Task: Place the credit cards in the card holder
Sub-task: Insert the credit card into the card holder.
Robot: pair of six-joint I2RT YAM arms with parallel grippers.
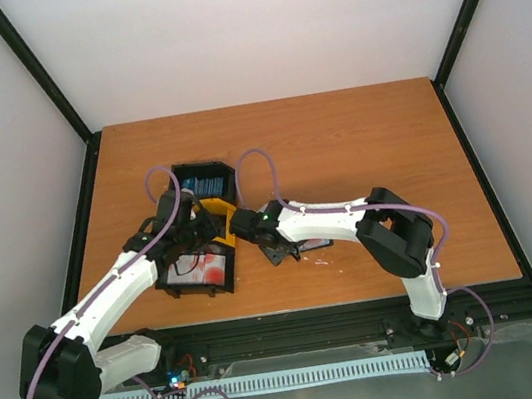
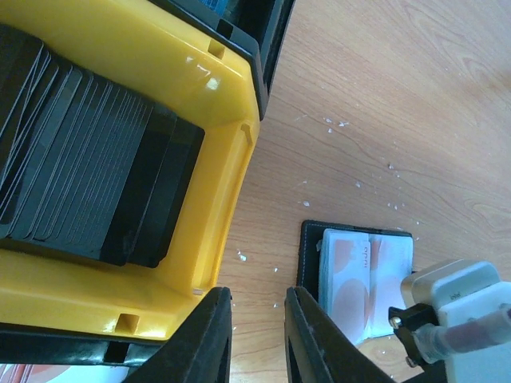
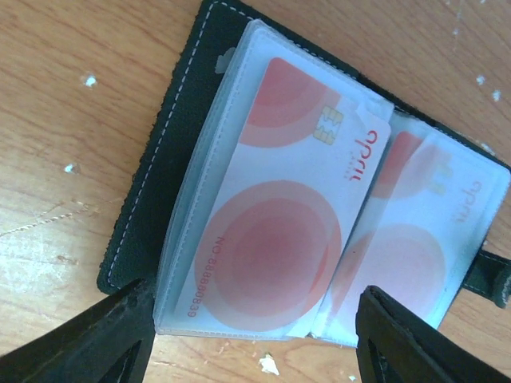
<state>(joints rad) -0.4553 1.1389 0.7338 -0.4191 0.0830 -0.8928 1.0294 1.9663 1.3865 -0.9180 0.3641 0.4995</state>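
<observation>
The wallet (image 3: 152, 199) is lying open on the table (image 2: 383, 104), with white-red cards (image 3: 279, 239) sitting in its sleeves. The right gripper (image 3: 255, 335) is hovering over it, jaws wide. The left gripper (image 2: 258, 335) is hanging at the yellow bin (image 2: 231, 183) edge, jaws narrowly parted and apparently empty.

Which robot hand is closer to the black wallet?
The right. The right gripper hovers directly over the open card holder; the left gripper sits off to its side, by the yellow bin.

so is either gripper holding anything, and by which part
Nothing is held. The left gripper shows only bare table in its narrow gap; the right gripper stands open over the card holder.
</observation>
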